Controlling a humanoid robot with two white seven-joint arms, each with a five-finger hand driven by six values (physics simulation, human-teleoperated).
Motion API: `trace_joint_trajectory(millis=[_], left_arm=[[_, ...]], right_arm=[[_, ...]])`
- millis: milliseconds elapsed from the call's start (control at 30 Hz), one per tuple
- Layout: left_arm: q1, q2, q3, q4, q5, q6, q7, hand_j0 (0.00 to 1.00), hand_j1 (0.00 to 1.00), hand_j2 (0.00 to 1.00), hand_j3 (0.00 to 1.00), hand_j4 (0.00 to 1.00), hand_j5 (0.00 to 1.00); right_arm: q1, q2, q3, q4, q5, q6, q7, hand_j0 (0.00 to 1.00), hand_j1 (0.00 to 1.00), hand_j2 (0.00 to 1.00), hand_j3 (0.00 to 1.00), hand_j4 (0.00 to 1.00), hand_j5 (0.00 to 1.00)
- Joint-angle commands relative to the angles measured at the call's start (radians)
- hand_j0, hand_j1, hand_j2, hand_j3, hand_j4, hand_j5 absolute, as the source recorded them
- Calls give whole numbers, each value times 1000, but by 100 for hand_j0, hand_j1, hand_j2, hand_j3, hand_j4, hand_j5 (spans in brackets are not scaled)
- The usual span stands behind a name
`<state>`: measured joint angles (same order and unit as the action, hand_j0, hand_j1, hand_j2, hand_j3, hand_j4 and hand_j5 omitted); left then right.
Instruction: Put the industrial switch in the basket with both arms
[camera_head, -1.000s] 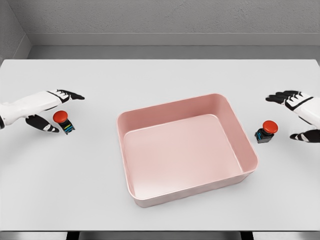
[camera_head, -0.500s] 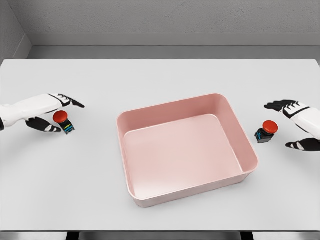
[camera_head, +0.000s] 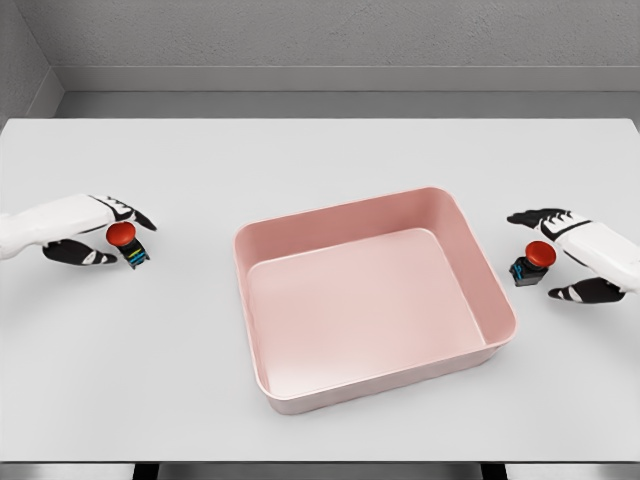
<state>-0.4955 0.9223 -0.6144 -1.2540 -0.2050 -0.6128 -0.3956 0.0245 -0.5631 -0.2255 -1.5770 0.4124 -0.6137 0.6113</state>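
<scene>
Grey walls back a white table (camera_head: 320, 160) where a pink basket (camera_head: 478, 300) sits at centre, empty and open-topped to receive both parts. At nine o'clock from it, the left hand (camera_head: 95, 232) brackets a red-capped switch (camera_head: 126, 242), fingers above and thumb below, spread and not yet closed on it. At three o'clock, a second switch (camera_head: 531, 263) rests on the table just beside the basket's wall, the right hand (camera_head: 570, 258) likewise cupped open around it. Each arm appears poised to pinch its own switch, since the task calls for both.
</scene>
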Motion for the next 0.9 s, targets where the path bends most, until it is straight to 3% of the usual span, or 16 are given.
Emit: trace_joint_trajectory(millis=[0,200,267,500,667,800,867], left_arm=[[0,6,1,-1,7,2,1,75,75,75,75,75,75],[2,6,1,-10,9,2,1,69,69,69,69,69,69],[3,4,1,-11,10,2,1,65,65,65,65,65,65],[5,4,-1,-24,10,2,1,50,50,50,50,50,50],[3,4,1,-24,10,2,1,49,49,49,49,49,49],[2,6,1,-44,13,2,1,50,50,50,50,50,50],[0,6,1,-56,13,2,1,50,50,50,50,50,50]], right_arm=[[-2,3,2,14,6,3,0,100,100,100,100,100,100],[-23,12,5,55,8,3,0,100,100,100,100,100,100],[-46,22,34,86,8,3,0,100,100,100,100,100,100],[-52,34,40,92,22,3,0,100,100,100,100,100,100],[-54,40,38,98,31,3,0,99,99,99,99,99,99],[-52,35,38,97,36,3,0,61,61,61,61,61,61],[-52,37,38,95,36,3,0,54,54,54,54,54,54]])
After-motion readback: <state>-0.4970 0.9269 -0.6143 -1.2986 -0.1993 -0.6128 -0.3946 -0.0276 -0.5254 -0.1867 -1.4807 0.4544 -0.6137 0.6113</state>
